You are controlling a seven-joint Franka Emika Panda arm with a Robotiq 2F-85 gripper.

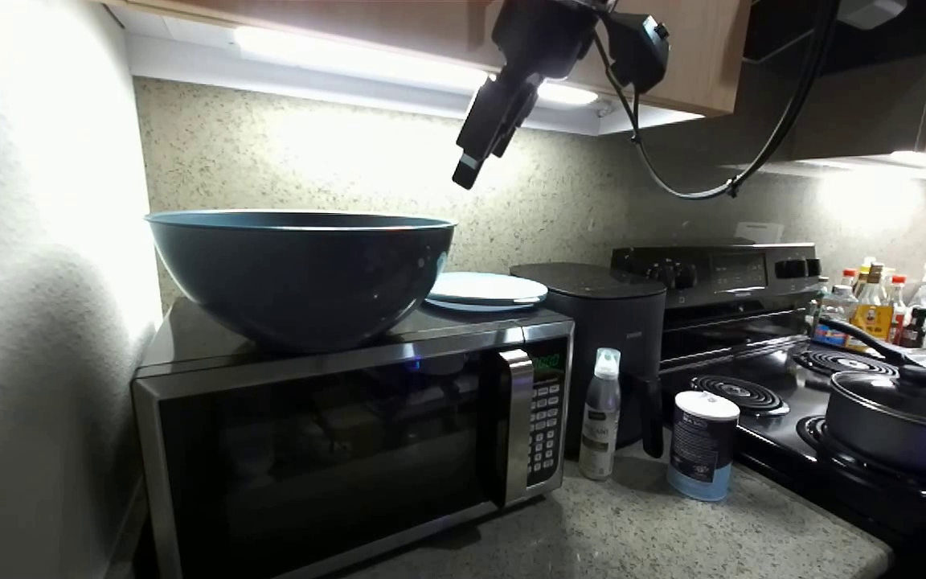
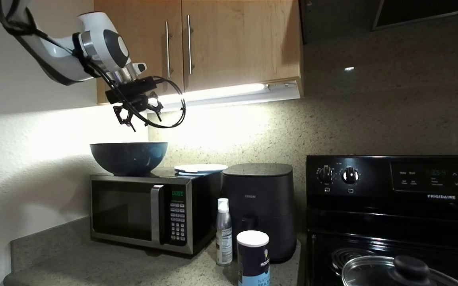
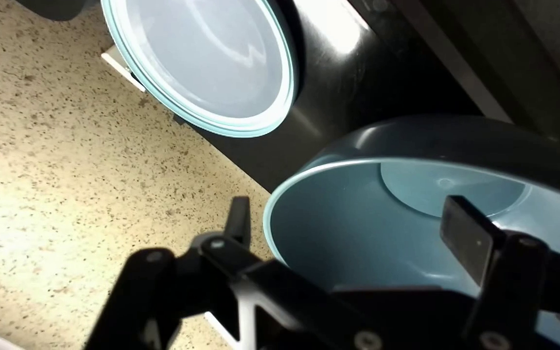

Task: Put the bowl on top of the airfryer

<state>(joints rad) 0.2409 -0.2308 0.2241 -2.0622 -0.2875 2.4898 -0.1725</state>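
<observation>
Evidently the lift has yet to begin: at left in an exterior view, the bowl (image 2: 129, 159) sits upright on the microwave (image 2: 133, 212), itself standing on the counter (image 2: 141, 266). Over it, with a gap between, hangs the pincer (image 2: 147, 125), spread wide and holding nothing. The grasp turns on the rim (image 1: 302, 228): in an exterior view it lies below and to the left of the fingertips (image 1: 465, 173), while in the wrist view one finger (image 3: 238, 218) shows outside it, the other over the bowl's hollow at lower right. A descent toward the bowl should, I judge, set them astride it. Further right comes the white plate (image 2: 201, 168), then, right of centre, the airfryer (image 2: 261, 210), whose flat top may prove a narrow seat.
</observation>
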